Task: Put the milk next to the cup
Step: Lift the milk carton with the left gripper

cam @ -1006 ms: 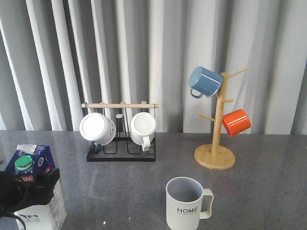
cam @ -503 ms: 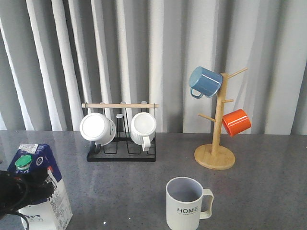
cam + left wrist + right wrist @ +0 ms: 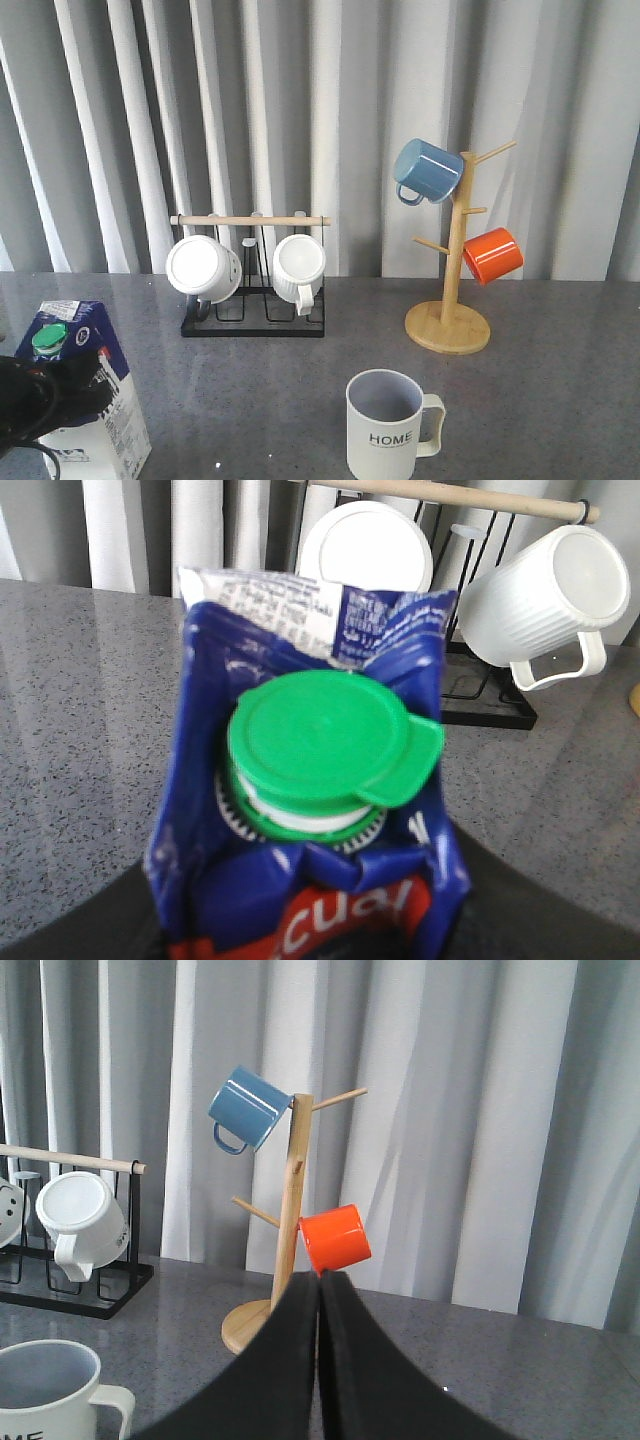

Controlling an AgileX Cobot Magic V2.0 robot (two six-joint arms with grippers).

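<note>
At the far left of the grey speckled table (image 3: 560,400), the tall blue-and-white milk carton with a green round cap (image 3: 90,395) is seen standing upright near the front edge, and the black left gripper (image 3: 40,400) is closed around it just below the cap. In the left wrist view the green cap (image 3: 325,745) is shown from above, with the red label partly covered. Behind, a black wire rack with a wooden rail (image 3: 250,275) is seen holding two white mugs. Well to the right of the carton, the pale smooth mug lettered "HOME" (image 3: 385,425) is placed upright, handle to the right. Further right, a wooden mug tree (image 3: 450,290) is hung with a blue mug (image 3: 425,170) and an orange mug (image 3: 492,255). The right gripper (image 3: 318,1360) is shown fully closed with nothing held
</note>
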